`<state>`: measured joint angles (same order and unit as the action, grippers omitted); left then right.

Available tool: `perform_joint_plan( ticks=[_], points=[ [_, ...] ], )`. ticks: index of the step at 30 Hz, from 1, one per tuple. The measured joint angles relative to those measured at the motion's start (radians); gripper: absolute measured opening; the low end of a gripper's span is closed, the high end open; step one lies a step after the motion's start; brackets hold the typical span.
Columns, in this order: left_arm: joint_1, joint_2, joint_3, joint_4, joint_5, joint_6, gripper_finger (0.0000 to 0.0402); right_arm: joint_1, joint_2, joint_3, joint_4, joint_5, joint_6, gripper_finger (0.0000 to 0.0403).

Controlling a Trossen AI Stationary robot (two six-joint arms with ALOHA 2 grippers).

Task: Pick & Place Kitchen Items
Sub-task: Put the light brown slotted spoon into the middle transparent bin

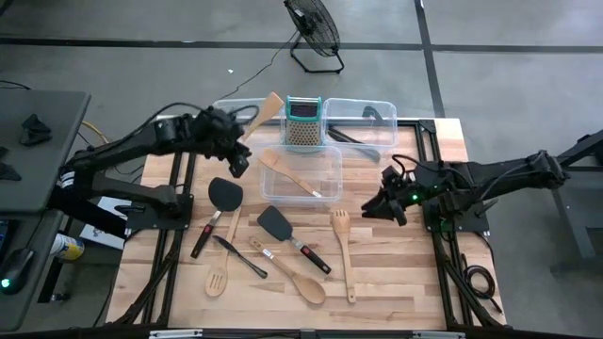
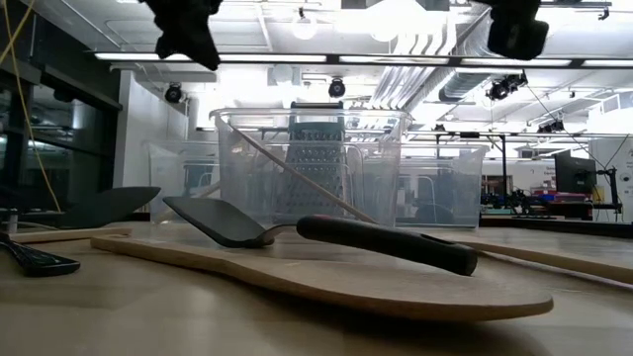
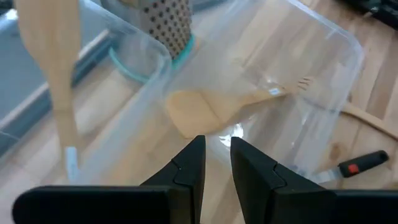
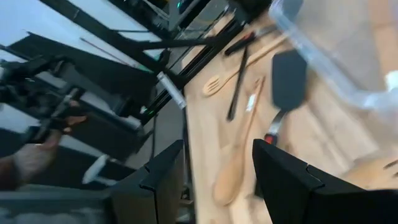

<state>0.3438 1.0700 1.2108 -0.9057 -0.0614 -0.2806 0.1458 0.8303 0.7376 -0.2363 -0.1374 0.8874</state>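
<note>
My left gripper (image 1: 241, 160) (image 3: 217, 155) hangs over the left rim of the front clear bin (image 1: 325, 155), its fingers a narrow gap apart and holding nothing. A light wooden spatula (image 3: 205, 111) (image 1: 290, 174) leans slantwise in that bin. My right gripper (image 1: 383, 207) (image 4: 217, 162) is open and empty, just right of the same bin. Utensils lie flat on the table in front: two black turners (image 1: 224, 194) (image 1: 279, 224), a wooden fork (image 1: 342, 235), a wooden spoon (image 1: 303, 282), a slotted wooden spoon (image 1: 217, 279) and a black tool (image 1: 240, 256).
The teal-topped grater (image 1: 303, 122) stands between two rear clear bins. The left bin (image 1: 236, 105) has a wooden spatula (image 1: 266, 111) leaning out of it; the right bin (image 1: 372, 118) holds black tools. Bare wood shows at the table's near right corner (image 1: 415, 282).
</note>
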Motion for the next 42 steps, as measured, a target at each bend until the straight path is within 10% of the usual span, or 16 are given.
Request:
perform_joint_plan(
  ticks=[14, 26, 36, 42],
  points=[
    [-0.200, -0.366, -0.258, 0.180, -0.006, -0.007, 0.0074, 0.217, 0.121, 0.001, 0.130, 0.308, 0.349, 0.0165],
    [-0.260, -0.565, -0.258, 0.118, 0.019, 0.015, 0.0074, 0.321, 0.467, 0.075, 0.277, 0.292, 0.654, 0.0130],
    [-0.260, -0.572, -0.258, 0.080, 0.047, 0.015, 0.0074, 0.305, 0.657, 0.451, -0.403, 0.263, 0.834, 0.0105],
    [-0.260, -0.572, -0.258, 0.080, 0.051, 0.017, 0.0074, 0.282, 0.742, 0.494, -0.478, 0.244, 0.894, 0.0083]
  ],
)
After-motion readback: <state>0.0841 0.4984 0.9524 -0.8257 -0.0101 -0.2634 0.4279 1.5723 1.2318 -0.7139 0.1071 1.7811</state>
